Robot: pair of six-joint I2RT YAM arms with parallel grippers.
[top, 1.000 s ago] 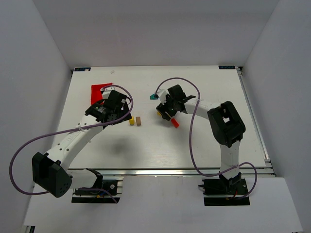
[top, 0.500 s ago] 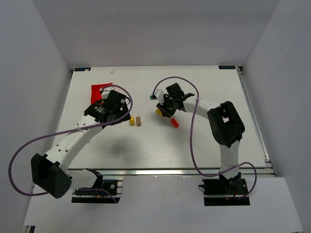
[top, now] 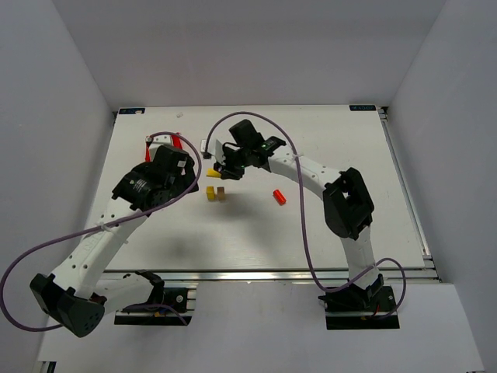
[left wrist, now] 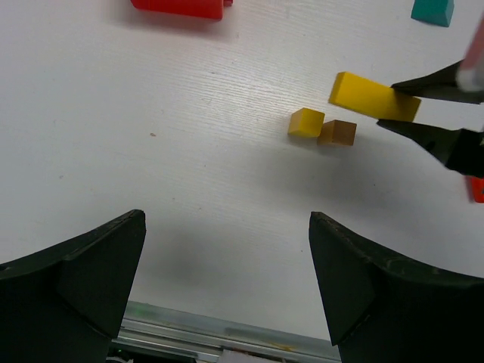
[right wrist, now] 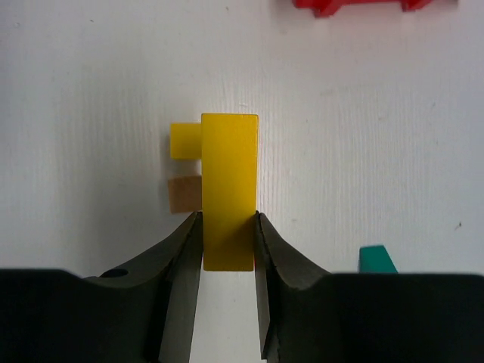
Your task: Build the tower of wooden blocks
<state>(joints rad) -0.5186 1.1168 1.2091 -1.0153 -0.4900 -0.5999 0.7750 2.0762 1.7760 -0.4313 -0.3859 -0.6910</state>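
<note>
My right gripper (right wrist: 227, 215) is shut on a long yellow block (right wrist: 229, 174) and holds it over two small cubes that lie side by side on the table. These are a yellow cube (right wrist: 185, 141) and a tan cube (right wrist: 184, 194). From above, the right gripper (top: 220, 171) hangs just behind the yellow cube (top: 210, 192) and the tan cube (top: 220, 193). My left gripper (left wrist: 227, 219) is raised and open with nothing in it, to the left of the cubes. A teal block (right wrist: 376, 259) and a red cylinder (top: 279, 196) lie apart.
A red plastic piece (left wrist: 181, 6) sits at the back left, partly under my left arm (top: 147, 190) in the top view. The table's near rail (left wrist: 227, 336) shows below the left fingers. White walls close in the table on three sides.
My right gripper shut on the long yellow block near the red cylinder and carried it left over the two cubes. The left arm drew back to the left and rose.
</note>
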